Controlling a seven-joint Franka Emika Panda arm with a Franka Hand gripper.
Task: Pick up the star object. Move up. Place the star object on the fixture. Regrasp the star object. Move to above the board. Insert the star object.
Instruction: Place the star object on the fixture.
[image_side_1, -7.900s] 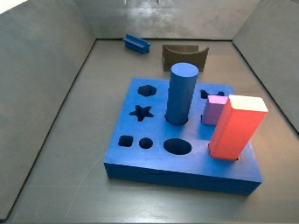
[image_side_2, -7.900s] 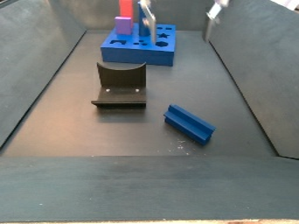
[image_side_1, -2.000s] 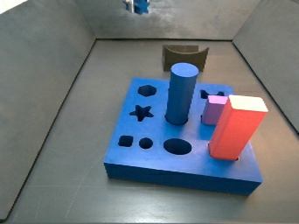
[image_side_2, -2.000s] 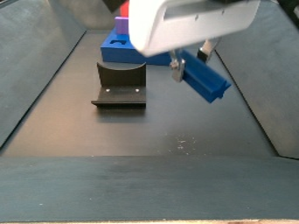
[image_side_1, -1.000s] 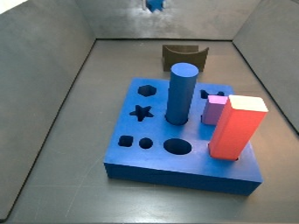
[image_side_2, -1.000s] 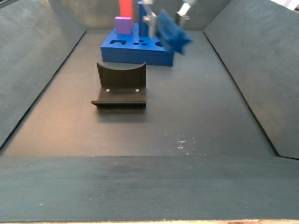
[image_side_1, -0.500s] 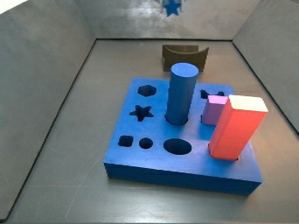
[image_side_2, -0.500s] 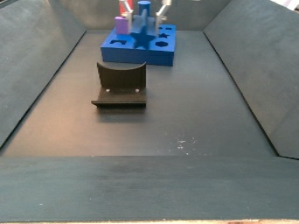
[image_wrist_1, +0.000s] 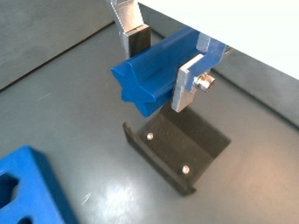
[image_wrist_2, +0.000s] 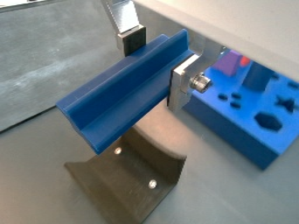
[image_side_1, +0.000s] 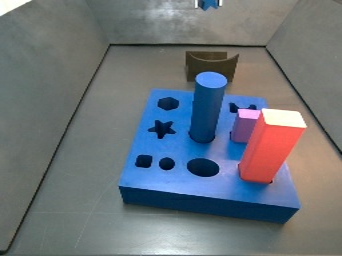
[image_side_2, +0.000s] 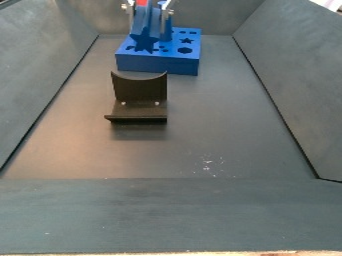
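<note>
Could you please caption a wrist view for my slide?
Gripper jaws clamp the star object in the air above the fixture, the board beyond.

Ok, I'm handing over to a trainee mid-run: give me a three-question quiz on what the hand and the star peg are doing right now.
1. True or false: the hand is shut on the star object.
2. In a wrist view, what lies on the floor directly beneath the held star object? A) the board B) the fixture C) bare floor only
3. Fill in: in a side view, the tall round blue cylinder stands in the ____.

Key: 1 true; 2 B; 3 board.
</note>
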